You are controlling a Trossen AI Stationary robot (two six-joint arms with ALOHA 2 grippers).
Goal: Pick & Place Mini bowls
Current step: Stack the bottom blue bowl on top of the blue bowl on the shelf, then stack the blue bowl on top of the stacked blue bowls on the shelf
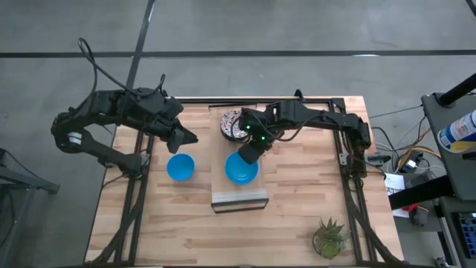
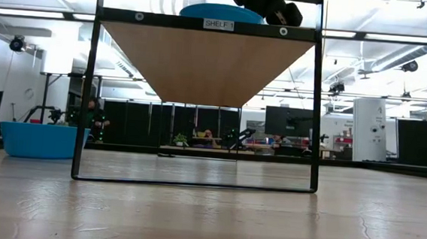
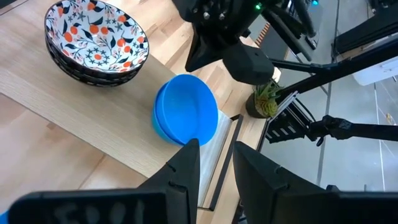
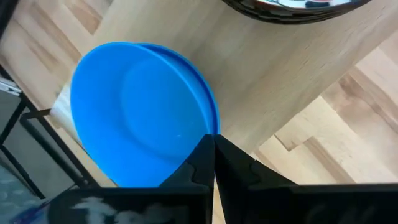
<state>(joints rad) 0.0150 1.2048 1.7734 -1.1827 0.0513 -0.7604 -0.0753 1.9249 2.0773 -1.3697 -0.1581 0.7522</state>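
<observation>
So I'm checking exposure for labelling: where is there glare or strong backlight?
Low view: bright ceiling lights behind the shelf backlight it, and the tabletop shows sheen. Left wrist view: patterned bowl evenly lit. Right wrist view: blue bowl evenly lit, no hotspot.

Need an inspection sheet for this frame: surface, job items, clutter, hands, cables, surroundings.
Surface: wooden table, with a raised shelf board at centre.
Job's things: stacked blue bowls on the board; patterned bowl stack at its far end; lone blue bowl on the table beside it.
Clutter: potted plant near the right front corner.
Hands: right hand shut on the stacked blue bowls' rim; left hand open, hovering above the table.
Cables: loops behind the left arm; a bundle off the right edge.
Surroundings: grey floor; lab room beyond.
</observation>
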